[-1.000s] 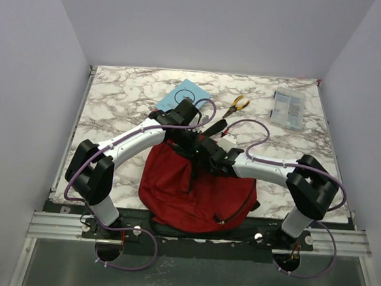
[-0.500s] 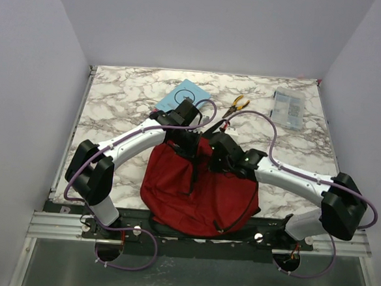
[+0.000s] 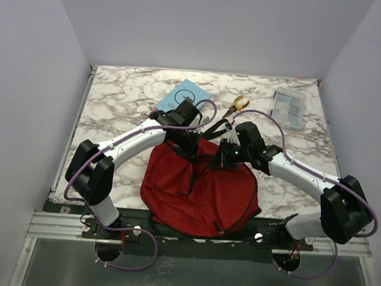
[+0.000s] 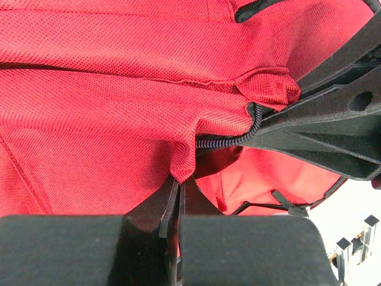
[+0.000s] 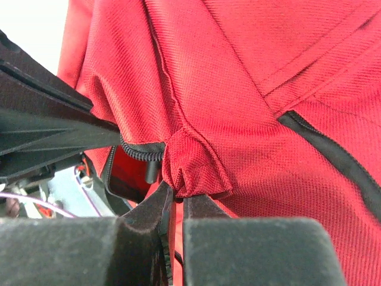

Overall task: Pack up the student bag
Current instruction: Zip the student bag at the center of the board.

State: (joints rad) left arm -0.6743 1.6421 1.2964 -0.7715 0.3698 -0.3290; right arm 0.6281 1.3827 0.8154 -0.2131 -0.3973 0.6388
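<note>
Left gripper [image 4: 177, 192] clamped shut on a fold of the student bag [image 3: 197, 189], right at the zipper edge [image 4: 232, 140]; right gripper [image 5: 177, 201] pinches the facing lip, close opposite. Judgement: I hold both lips so the mouth can be pulled apart for loading. The bag lies under my wrists; beyond both hands, well clear of it, are a blue booklet [image 3: 183, 95], pliers [image 3: 236, 105] and a clear case [image 3: 288, 108].
</note>
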